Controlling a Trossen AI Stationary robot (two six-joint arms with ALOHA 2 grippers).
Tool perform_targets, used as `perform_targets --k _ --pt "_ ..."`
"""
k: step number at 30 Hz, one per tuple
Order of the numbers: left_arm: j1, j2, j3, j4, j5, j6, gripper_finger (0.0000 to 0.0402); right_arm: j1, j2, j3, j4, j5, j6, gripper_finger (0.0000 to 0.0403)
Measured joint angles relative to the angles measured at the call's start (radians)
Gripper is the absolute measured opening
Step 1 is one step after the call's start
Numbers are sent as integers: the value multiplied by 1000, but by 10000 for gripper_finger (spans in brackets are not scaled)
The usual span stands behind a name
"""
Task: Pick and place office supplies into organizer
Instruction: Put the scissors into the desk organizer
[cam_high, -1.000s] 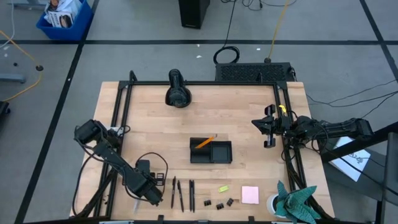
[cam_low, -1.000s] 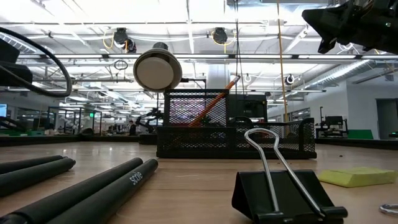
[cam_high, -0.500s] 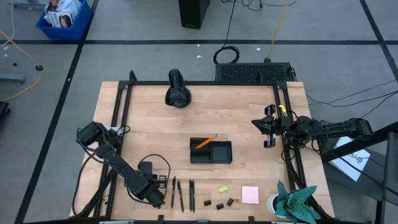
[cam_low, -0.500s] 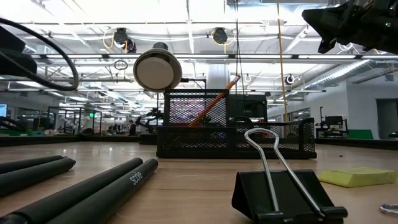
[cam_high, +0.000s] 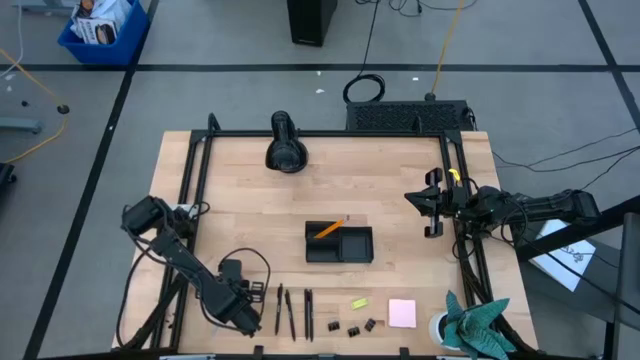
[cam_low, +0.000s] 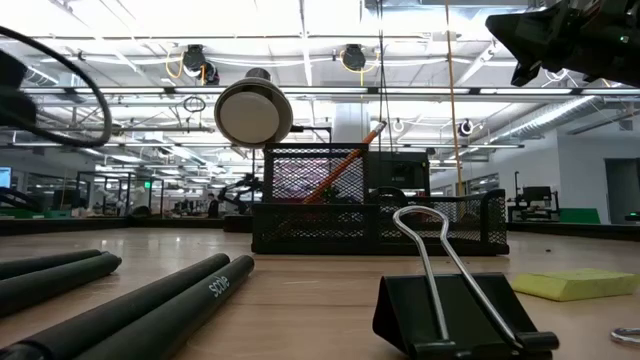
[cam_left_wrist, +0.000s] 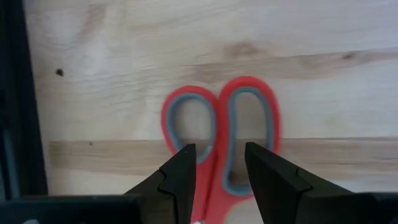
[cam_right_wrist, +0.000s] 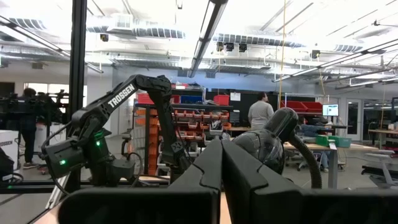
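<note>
One orange pencil (cam_high: 327, 229) in the organizer (cam_high: 339, 243) mid-table | pens (cam_high: 292, 311), clips (cam_high: 351, 328), pink pad (cam_high: 402, 313) wait along near edge | left end effector (cam_left_wrist: 217, 165) open over red scissors (cam_left_wrist: 219, 144), near-left corner | right end effector (cam_high: 433, 203) closed, idle at right edge

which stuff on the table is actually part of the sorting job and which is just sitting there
Part of the job:
organizer, one orange pencil already in it
red-handled scissors, under the open left gripper
black pens
binder clips
yellow-green piece
pink sticky-note pad

Just lying about:
black cylindrical device
teal-green potted plant
right gripper, shut, waiting at the table's right edge
</note>
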Motion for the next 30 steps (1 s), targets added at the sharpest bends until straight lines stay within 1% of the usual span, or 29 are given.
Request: perform_targets --k 6,13,17,19,21,26,30 --pt "-6 -1 -56 97 -4 0 145 0 0 0 0 0 -2 0" --pt "-8 -15 -155 238 -46 23 145 0 0 0 0 0 -2 0" --pt "-20 -19 -176 267 -88 62 142 0 0 0 0 0 -2 0" --pt "-28 -19 -178 273 -119 105 130 0 0 0 0 0 1 0" --pt "-36 -18 -180 281 -147 127 109 0 0 0 0 0 5 0" --pt "-57 -18 -180 287 -184 119 36 0 0 0 0 0 5 0" --pt "-82 -16 -180 287 -252 103 31 0 0 0 0 0 5 0"
